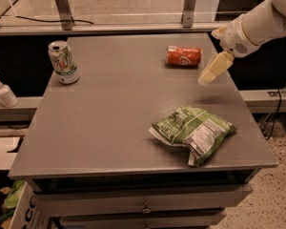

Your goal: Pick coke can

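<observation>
Grey surface (109, 118) over drawers, my hand (209, 56) at its far right.
I see the coke can (183, 56) lying on its side toward the far right; the hand hovers just beside its right end, fingers spread, gripping nothing. A white-and-green can (63, 62) stands far left, and a green snack bag (193, 133) lies near the front.

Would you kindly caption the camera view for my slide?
The robot's tool hovers beside the coke can lying on its side; a green chip bag and an upright white-and-green can share the table.
</observation>
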Controlling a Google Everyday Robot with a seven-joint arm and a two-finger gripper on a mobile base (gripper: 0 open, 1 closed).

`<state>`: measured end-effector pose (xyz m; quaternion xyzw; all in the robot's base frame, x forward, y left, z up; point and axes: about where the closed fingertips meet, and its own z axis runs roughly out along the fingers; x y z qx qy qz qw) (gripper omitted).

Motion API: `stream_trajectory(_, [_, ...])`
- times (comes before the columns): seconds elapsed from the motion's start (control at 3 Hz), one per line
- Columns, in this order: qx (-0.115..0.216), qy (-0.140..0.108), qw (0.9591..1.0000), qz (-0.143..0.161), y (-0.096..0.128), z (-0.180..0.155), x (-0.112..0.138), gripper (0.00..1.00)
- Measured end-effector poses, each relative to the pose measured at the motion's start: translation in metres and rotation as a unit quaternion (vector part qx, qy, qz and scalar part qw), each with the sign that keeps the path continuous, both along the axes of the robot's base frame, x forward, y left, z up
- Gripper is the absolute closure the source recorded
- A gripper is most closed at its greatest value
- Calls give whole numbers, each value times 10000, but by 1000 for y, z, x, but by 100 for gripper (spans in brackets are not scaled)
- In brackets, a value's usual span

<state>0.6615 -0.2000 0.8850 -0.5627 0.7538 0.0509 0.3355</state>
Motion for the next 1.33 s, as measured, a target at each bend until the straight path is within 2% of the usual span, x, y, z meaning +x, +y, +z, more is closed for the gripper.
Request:
stream_trajectory(0.33, [3,2,10000,-2,0,0,1,0])
stream_trajectory(0.67, [190,-91,9996,-207,-1,-3,19,0])
stream_trajectory(1.33, [663,-187,9949,-736,-10,-23,74,0])
